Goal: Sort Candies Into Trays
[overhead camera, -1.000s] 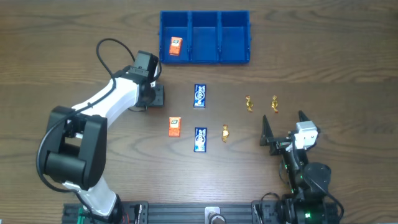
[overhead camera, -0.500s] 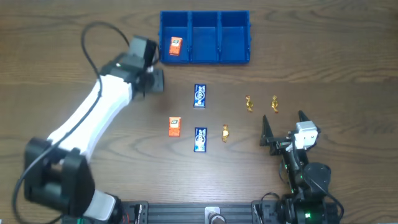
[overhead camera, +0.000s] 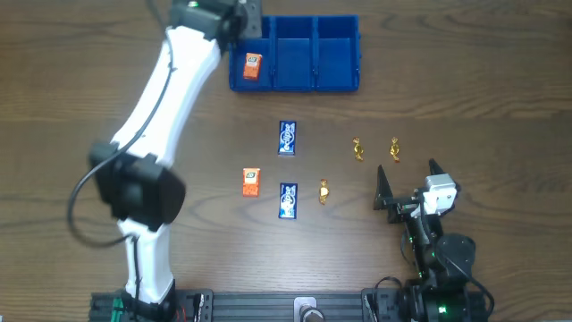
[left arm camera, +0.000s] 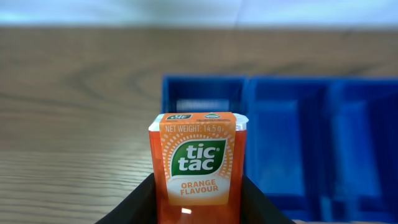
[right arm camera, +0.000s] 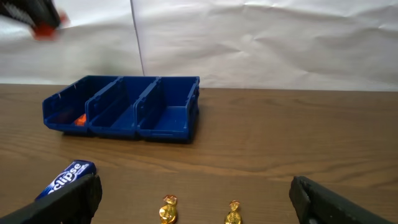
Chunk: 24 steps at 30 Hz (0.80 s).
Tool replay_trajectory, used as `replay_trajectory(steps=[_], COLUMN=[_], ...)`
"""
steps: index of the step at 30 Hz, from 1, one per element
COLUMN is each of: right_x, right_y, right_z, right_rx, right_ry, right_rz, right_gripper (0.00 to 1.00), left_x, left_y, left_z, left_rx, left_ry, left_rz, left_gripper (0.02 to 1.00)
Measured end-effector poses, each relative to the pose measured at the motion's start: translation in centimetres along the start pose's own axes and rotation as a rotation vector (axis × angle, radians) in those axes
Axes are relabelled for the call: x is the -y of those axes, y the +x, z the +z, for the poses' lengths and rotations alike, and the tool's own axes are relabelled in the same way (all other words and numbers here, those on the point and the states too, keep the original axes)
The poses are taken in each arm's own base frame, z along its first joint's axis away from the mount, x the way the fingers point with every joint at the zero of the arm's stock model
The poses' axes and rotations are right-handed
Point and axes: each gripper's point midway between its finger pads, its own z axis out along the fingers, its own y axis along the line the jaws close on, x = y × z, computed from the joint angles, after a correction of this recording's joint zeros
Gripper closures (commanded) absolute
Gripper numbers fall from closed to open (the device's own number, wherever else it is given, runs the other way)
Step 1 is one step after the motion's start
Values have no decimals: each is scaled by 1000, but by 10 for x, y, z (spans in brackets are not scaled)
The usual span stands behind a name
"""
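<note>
The left gripper pinched an orange box near the tray's left end — dropped now, it could clip the rim and bounce out.

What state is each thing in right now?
left gripper: shut on held box, raised near the tray
held box: upright between the fingers
right gripper: open, empty
tray: left bin holds one orange box; other two empty
table box: flat on table, unsorted
blue packs: two, flat on table
gold candies: three, loose on table
</note>
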Motion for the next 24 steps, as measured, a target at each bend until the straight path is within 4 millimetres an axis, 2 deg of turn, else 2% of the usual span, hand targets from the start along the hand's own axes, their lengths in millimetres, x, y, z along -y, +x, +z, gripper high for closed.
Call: replay_trajectory(steps=[1, 2, 5, 8, 11, 13, 17, 19, 21, 22, 24], right_x=[0, 0, 0, 0, 0, 0, 0, 0, 0, 0, 0], right_y=[0, 0, 0, 0, 0, 0, 0, 0, 0, 0, 0], right_z=[0, 0, 0, 0, 0, 0, 0, 0, 0, 0, 0], right_rx=[0, 0, 0, 0, 0, 0, 0, 0, 0, 0, 0], right_ry=[0, 0, 0, 0, 0, 0, 0, 0, 0, 0, 0], right_rz=[0, 0, 0, 0, 0, 0, 0, 0, 0, 0, 0], right_gripper=[3, 3, 3, 3, 3, 3, 3, 3, 3, 3, 3], left_x=[2, 3, 6, 8, 9, 9, 8, 7, 6, 5, 11], left_y=[15, 25, 49, 53, 50, 49, 48, 43, 34, 28, 16], left_z=[27, 42, 73, 77, 75, 75, 73, 64, 39, 16, -51], left_rx=[-48, -79, -150, -160, -151, -151, -148, -136, -109, -78, 22], left_ry=[-6, -8, -7, 2, 5, 8, 4, 1, -8, -13, 3], left_rz=[8, 14, 24, 24, 17, 23, 19, 18, 18, 17, 13], left_gripper=[684, 684, 680, 647, 349, 253, 220, 220, 222, 222, 222])
